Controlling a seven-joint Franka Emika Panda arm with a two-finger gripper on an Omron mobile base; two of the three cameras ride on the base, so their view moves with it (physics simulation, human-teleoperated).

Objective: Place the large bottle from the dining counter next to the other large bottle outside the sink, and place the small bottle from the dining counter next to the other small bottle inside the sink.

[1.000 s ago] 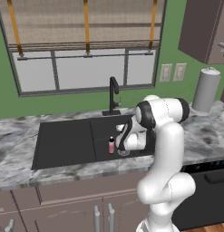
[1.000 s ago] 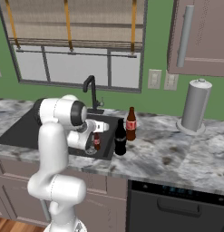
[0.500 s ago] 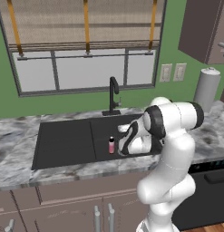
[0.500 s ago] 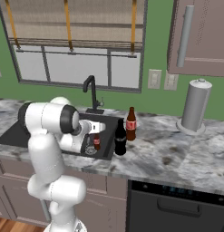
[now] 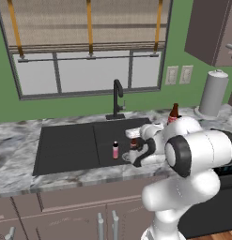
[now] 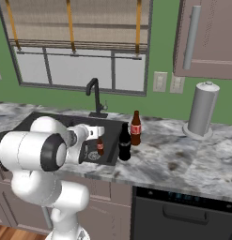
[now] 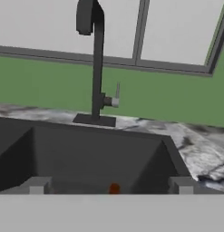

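Inside sink [image 5: 65,150], small bottle [image 6: 100,146] half hidden, claw [image 7: 111,186] apparently open

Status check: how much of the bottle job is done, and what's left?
Done, it seems: the dark large bottle and red-labelled large bottle stand together on the counter beside the sink. In hand: the small brown bottle stands in the sink near the small pink bottle, with the open gripper over its cap. Left: probably only lifting clear.
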